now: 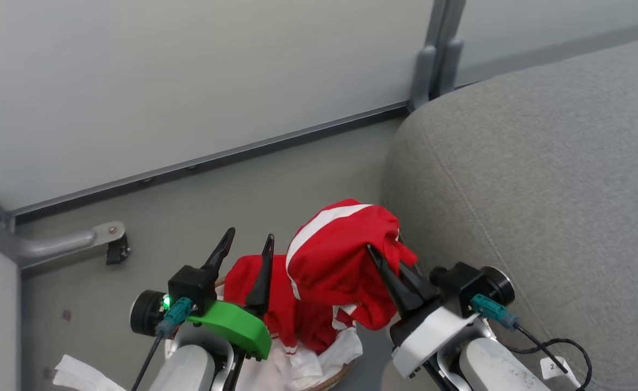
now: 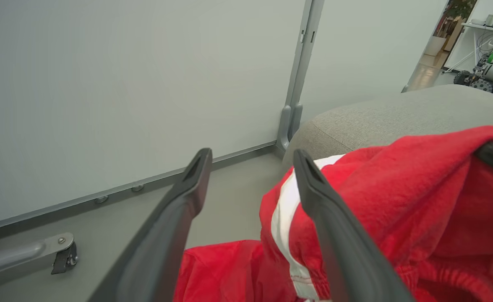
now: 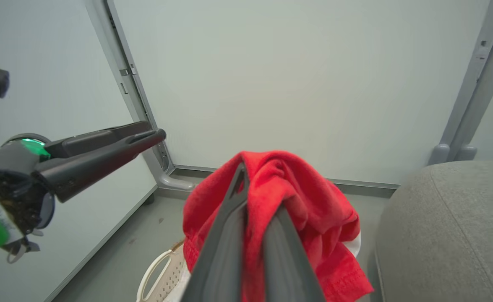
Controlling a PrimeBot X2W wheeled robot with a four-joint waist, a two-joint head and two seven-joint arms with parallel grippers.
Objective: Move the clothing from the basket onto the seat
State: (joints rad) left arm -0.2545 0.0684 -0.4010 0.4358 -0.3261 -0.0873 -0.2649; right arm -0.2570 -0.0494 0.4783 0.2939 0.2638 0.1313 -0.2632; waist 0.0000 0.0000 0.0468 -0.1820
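**A:** Right gripper [image 1: 388, 259] sits closest in. What have its fingers got?
**B:** They are clenched on a bunch of the red garment [image 1: 340, 255], the one with the white stripe. Cloth drapes over only one finger.
**A:** Where does the garment sit?
**B:** Its top is lifted above the basket [image 3: 170, 279]. Its lower folds hang down into the basket, onto the white liner [image 1: 302, 364]. More red cloth lies at the basket's left side, behind a finger of the other gripper.
**A:** And the seat?
**B:** The seat [image 1: 541, 190] stands just right of the basket, its rounded corner beside the raised cloth. Whether cloth and upholstery touch, I cannot tell.
**A:** The left gripper?
**B:** The left gripper [image 1: 249, 234] hangs over the basket's left edge, jaws released and spread wide, nothing between them. One finger is close to the white stripe.
**A:** Beyond that?
**B:** Grey floor [image 1: 270, 179] lies under the basket, with a pale wall panel [image 1: 188, 81] behind. A metal foot [image 1: 101, 236] stands near the floor's left edge.
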